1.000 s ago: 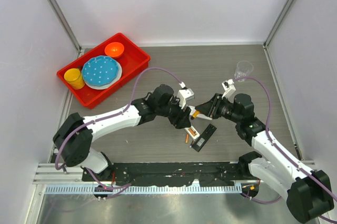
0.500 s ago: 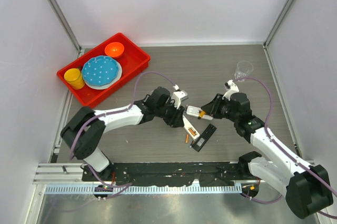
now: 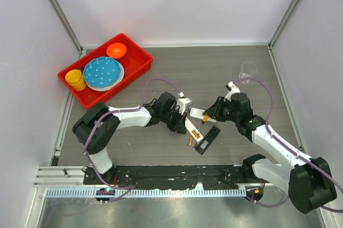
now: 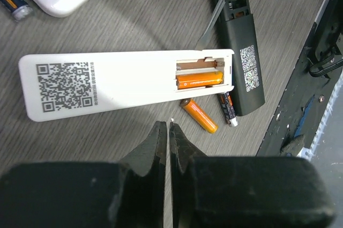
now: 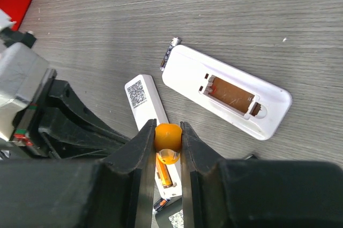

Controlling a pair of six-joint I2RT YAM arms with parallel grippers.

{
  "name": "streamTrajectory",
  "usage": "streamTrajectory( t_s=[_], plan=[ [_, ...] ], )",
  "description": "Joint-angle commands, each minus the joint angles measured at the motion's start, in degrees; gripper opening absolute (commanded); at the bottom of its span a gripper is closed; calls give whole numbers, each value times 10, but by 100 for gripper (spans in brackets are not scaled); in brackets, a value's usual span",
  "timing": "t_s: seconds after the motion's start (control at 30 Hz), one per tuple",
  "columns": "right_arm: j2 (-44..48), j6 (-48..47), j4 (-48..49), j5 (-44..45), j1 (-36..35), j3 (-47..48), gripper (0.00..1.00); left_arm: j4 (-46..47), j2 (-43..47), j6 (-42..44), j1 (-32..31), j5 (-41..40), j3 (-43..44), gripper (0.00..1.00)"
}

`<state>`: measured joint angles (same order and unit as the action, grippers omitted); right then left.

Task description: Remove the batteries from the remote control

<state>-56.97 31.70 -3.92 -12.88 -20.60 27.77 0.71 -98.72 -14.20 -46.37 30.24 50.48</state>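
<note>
Grey table [image 4: 107, 35] | left wrist: battery [image 4: 199, 79] seated in remote [image 4: 107, 86] | top: unclear

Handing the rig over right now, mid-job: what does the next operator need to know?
Left gripper shut, empty, beside the slim white remote.
Right gripper shut on the screwdriver handle.
One orange battery sits in that remote's open bay; a second battery lies loose beside it.
The wide white remote has an empty bay.
Left to do: lift out the seated battery.
</note>
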Motion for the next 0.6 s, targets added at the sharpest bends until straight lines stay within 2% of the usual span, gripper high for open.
streamTrajectory(
  t_s=[0.0, 0.57],
  plan=[
    [-2, 5, 36, -35, -1, 14, 1, 25, -19, -10, -1, 36, 4, 6],
    [-12, -1, 50, -37, -8, -10, 1, 16, -31, -12, -5, 49, 10, 2]
  ],
)
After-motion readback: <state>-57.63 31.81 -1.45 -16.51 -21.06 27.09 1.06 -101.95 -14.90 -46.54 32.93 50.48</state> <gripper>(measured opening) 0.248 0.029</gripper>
